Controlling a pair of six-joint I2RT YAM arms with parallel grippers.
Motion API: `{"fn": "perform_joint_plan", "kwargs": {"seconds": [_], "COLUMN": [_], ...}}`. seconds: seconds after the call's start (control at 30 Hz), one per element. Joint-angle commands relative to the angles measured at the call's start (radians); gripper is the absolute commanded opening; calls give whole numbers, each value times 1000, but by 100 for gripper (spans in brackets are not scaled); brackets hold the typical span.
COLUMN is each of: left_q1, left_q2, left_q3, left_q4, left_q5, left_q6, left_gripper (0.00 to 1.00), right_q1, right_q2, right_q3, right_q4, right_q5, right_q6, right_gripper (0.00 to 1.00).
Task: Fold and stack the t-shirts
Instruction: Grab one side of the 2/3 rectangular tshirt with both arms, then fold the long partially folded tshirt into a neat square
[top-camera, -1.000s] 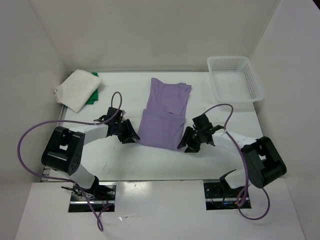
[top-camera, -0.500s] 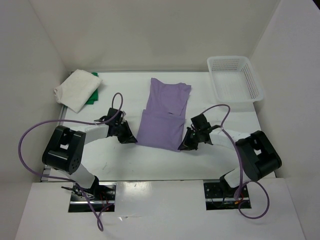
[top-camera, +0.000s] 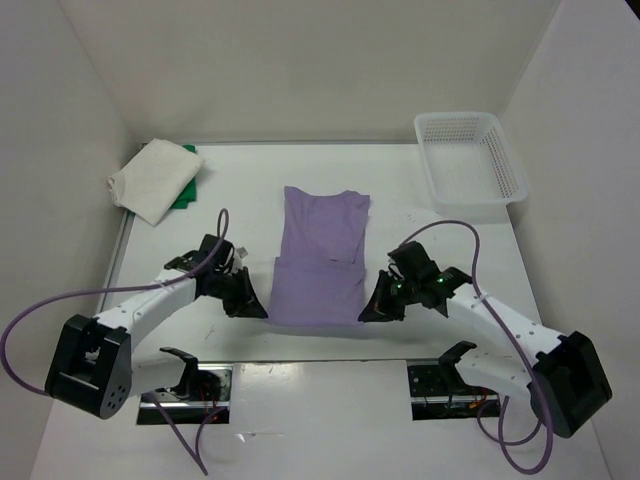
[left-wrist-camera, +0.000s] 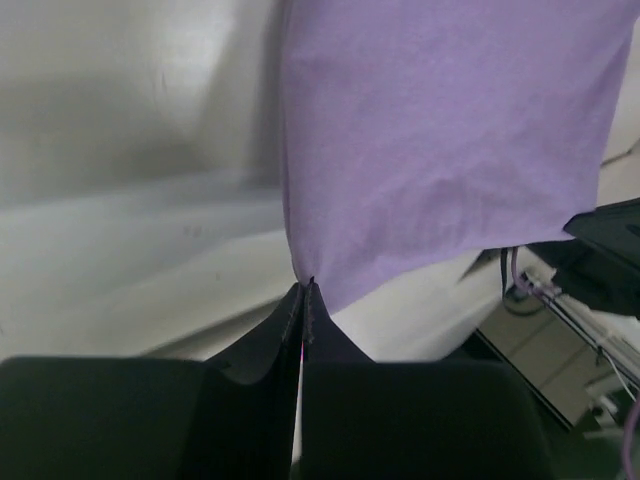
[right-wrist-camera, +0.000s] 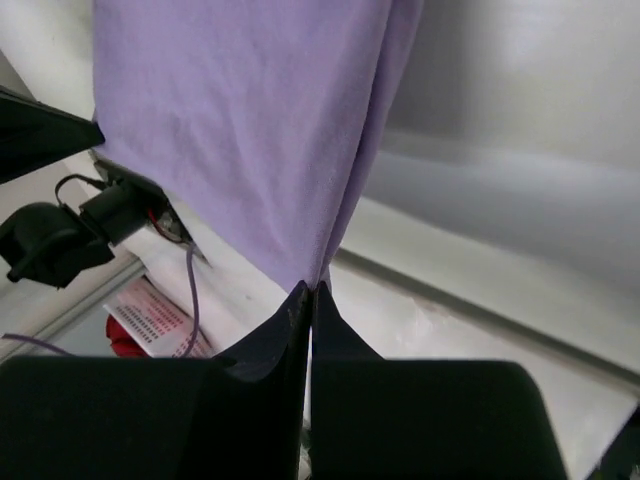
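With the left gripper (top-camera: 252, 306) and right gripper (top-camera: 368, 311) each pinched tight on a near corner of the purple shirt (top-camera: 322, 250), which lies mid-way across the table (top-camera: 450, 250), the corners should travel level and together so the fold lands square.

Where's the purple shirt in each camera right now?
Top external: purple t-shirt lies mid-table.
Left wrist: purple t-shirt fills upper right, corner pinched in the left gripper.
Right wrist: purple t-shirt fills upper left, corner pinched in the right gripper.
Shared landmark: its near hem, held at both corners.
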Motion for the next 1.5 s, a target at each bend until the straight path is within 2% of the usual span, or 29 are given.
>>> {"fn": "perform_joint_plan", "kwargs": {"seconds": [0.0, 0.1, 0.13, 0.23, 0.4, 0.5, 0.7, 0.87, 0.9, 0.97, 1.0, 1.13, 1.23, 1.3, 1.33, 1.4, 1.43, 1.47], "left_q1": [-1, -1, 14, 62, 96, 96, 105, 105, 105, 105, 105, 128, 137, 125, 110, 41, 19, 2], "left_q2": [-18, 41, 67, 190, 382, 576, 888, 1029, 1055, 1055, 1046, 941, 879, 821, 821, 834, 856, 868], "left_q3": [25, 251, 392, 582, 787, 902, 1140, 1298, 1341, 1350, 1350, 1228, 1177, 1099, 1099, 1109, 1109, 1099], "left_q4": [-185, -185, -185, -92, 76, 183, 235, 226, 226, 244, 253, 353, 388, 428, 440, 411, 411, 428], "left_q5": [91, 39, 22, 17, -38, -91, -180, -220, -239, -260, -289, -328, -366, -352, -311, -279, -259, -221], "left_q6": [14, 43, 57, 67, 27, -19, -59, -94, -108, -125, -137, -167, -180, -180, -180, -147, -147, -147], "left_gripper": [0, 0, 0, 0, 0, 0, 0, 0, 3, 8, 13, 32, 32, 32, 32, 32, 32, 32], "right_q1": [-19, -120, -152, -257, -344, -410, -450, -459, -459, -459, -459, -459, -459, -459, -459, -438, -426, -403], "right_q2": [-64, 8, 36, 166, 422, 650, 904, 1057, 1071, 1093, 1102, 1090, 1048, 1002, 993, 984, 994, 1007], "right_q3": [63, 192, 228, 414, 645, 766, 1022, 1179, 1218, 1252, 1277, 1318, 1319, 1270, 1254, 1208, 1196, 1196], "right_q4": [-183, -208, -208, -162, -36, 39, 59, 58, 57, 57, 57, 45, 11, 24, 24, 33, 33, 33], "right_q5": [-47, -59, -59, -68, -15, -11, 47, 62, 62, 62, 62, 39, 79, 90, 78, 67, 56, 56], "right_q6": [8, -88, -149, -242, -288, -300, -360, -349, -340, -331, -331, -351, -385, -385, -385, -385, -394, -394], "right_gripper": [0, 0, 0, 0, 0, 0, 0, 0, 2, 9, 17, 31, 40, 40, 26, 11, 1, 0]}}
